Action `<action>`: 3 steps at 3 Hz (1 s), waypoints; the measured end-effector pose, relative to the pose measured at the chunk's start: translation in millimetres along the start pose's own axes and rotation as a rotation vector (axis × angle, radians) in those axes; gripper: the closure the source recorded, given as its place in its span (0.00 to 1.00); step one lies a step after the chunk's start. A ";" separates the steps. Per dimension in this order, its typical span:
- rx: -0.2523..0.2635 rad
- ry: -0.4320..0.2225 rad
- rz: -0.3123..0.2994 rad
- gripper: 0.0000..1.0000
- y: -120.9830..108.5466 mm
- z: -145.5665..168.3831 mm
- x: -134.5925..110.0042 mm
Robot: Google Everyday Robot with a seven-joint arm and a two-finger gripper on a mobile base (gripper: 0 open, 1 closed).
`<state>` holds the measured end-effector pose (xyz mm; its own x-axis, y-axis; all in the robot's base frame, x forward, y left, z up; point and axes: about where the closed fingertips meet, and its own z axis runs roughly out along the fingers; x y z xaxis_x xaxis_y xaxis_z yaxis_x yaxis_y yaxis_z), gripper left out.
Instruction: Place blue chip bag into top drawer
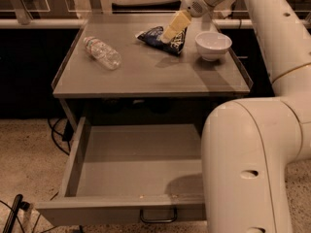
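The blue chip bag (151, 35) lies wrinkled at the back middle of the grey table (146, 76), left of a white bowl (213, 43). My gripper (168, 35) reaches down from the upper right, and its cream tip is over the bag's right half, at or just above it. The top drawer (131, 166) stands pulled open below the table. It is wide, shallow and empty inside, with a dark loop handle (158, 217) on its front.
A clear plastic water bottle (102, 52) lies on its side on the table's left. My white arm (252, 164) fills the right side and overlaps the drawer's right front corner. Cables (58, 135) lie on the speckled floor at left.
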<state>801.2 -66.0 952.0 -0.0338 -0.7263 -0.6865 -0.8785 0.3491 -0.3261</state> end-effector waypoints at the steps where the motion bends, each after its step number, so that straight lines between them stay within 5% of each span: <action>1: 0.103 0.093 0.104 0.00 -18.2 11.2 2.4; 2: 0.158 0.136 0.176 0.00 -25.2 21.5 10.9; 3: 0.151 0.117 0.212 0.00 -26.1 35.9 24.9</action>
<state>840.3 -72.0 920.1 -0.2722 -0.6880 -0.6727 -0.7649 0.5789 -0.2825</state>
